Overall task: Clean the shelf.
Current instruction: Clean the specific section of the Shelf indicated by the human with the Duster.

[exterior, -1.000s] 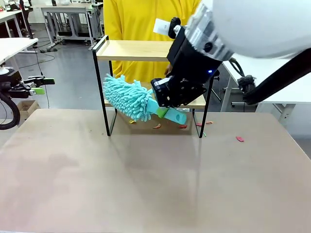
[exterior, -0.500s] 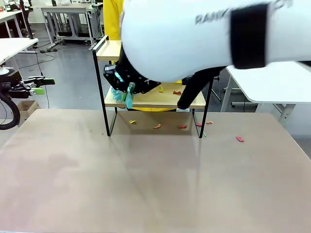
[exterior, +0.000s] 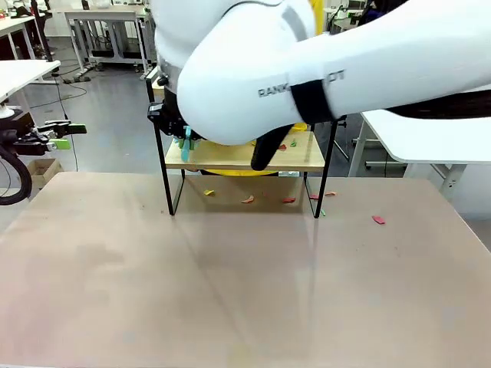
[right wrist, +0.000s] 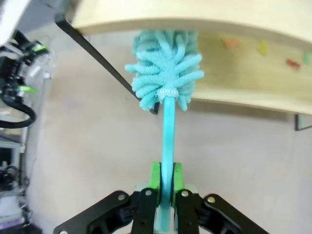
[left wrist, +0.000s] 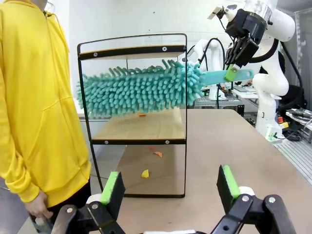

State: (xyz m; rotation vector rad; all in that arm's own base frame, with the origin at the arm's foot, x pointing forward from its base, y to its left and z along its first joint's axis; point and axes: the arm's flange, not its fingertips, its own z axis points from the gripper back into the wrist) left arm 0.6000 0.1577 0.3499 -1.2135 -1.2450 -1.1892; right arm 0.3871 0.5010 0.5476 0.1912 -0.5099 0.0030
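The duster, shaggy teal chenille on a smooth handle, is pinched in the right gripper. It has been swung from the front of the shelf, at the far side of the table, to its end and passed between the wooden boards. Sweeping is judged begun, though contact cannot be confirmed. Scraps remain on the lower board. The left gripper is spread, empty.

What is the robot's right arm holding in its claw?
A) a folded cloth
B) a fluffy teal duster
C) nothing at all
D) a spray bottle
B: the right claw is shut on the thin handle of a fluffy teal duster, whose head reaches in between the two boards of the shelf.
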